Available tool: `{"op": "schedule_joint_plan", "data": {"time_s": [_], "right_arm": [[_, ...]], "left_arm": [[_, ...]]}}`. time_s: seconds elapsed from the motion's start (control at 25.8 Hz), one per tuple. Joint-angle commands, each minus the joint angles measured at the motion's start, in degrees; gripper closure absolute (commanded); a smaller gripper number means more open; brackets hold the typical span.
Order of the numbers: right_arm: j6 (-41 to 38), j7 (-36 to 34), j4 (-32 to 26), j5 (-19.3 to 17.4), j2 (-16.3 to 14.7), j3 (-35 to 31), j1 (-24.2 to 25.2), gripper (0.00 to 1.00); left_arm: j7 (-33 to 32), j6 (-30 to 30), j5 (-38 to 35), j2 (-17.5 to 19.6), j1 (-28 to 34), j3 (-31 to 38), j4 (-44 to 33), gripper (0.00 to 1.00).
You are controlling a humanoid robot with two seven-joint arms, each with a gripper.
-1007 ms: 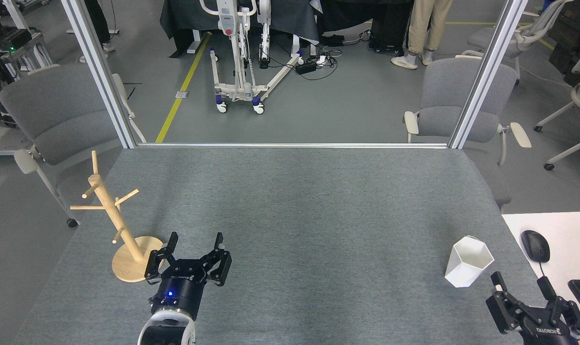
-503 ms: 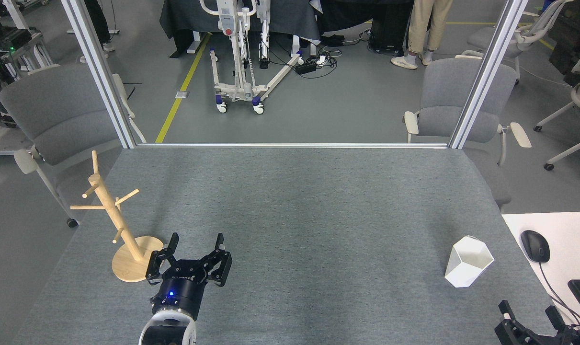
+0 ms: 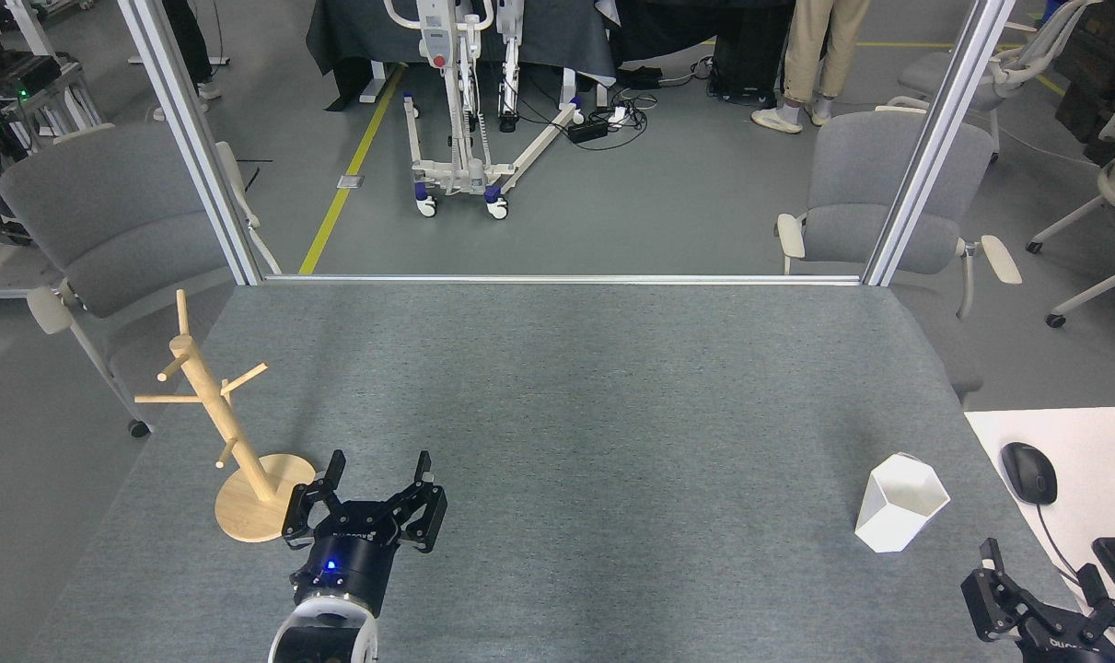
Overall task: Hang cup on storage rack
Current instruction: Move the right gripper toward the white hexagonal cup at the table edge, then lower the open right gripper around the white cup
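Reaching: the step in hand looks like the right gripper (image 3: 1041, 585) approaching the cup (image 3: 901, 503); nothing is grasped yet.
Cup: upright on the grey table (image 3: 612, 414), near its right edge, hexagonal mouth open upward, well apart from the rack.
Storage rack (image 3: 226, 433): stands at the table's near left, pole leaning in this view, pegs bare.
Right gripper: low at the frame's bottom right, near the cup but apart from it, 2 fingers spread, empty.
Left gripper (image 3: 377, 477): just beside the rack's disc base, fingers spread wide, empty.
Doing it well: I would bring the right gripper in level from the near side, 1 finger on each of 2 opposite facets, and close gently so the light cup does not tip.
Risk: tapered walls may slip upward in a pinch.
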Motion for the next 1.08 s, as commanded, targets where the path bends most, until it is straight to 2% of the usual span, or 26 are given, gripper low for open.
{"op": "schedule_joint_plan", "data": {"time_s": [0.0, 0.19, 0.35, 0.54, 0.85, 1.05], "right_arm": [[0.52, -0.02, 3.54, 0.81, -0.78, 0.74, -1.98, 0.0], [1.31, -0.02, 5.04, 7.41, -0.34, 2.85, -4.17, 0.0], [5.09, -0.64, 4.07, 7.76, 0.27, 5.05, -3.74, 0.01], [10.89, -5.3, 4.16, 7.85, 0.45, 9.53, -3.74, 0.01], [9.48, -5.12, 5.21, 7.76, 0.19, 9.71, -4.0, 0.01], [4.56, -5.12, 5.92, 7.93, -0.08, 9.71, -4.17, 0.01]], "left_arm": [[-0.02, 0.07, 0.0, 0.03, -0.07, 0.0, 0.51, 0.01], [-0.02, 0.07, 0.0, -0.05, -0.07, 0.0, 0.51, 0.0], [-0.02, 0.07, 0.0, -0.05, -0.07, 0.0, 0.51, 0.0], [-0.02, 0.15, 0.0, -0.05, -0.25, 0.0, 0.68, 0.0], [-0.1, 0.15, -0.09, -0.05, -0.42, 0.0, 1.65, 0.01], [-0.02, 0.15, -0.09, -0.05, -1.21, 0.0, 2.35, 0.01]]}}
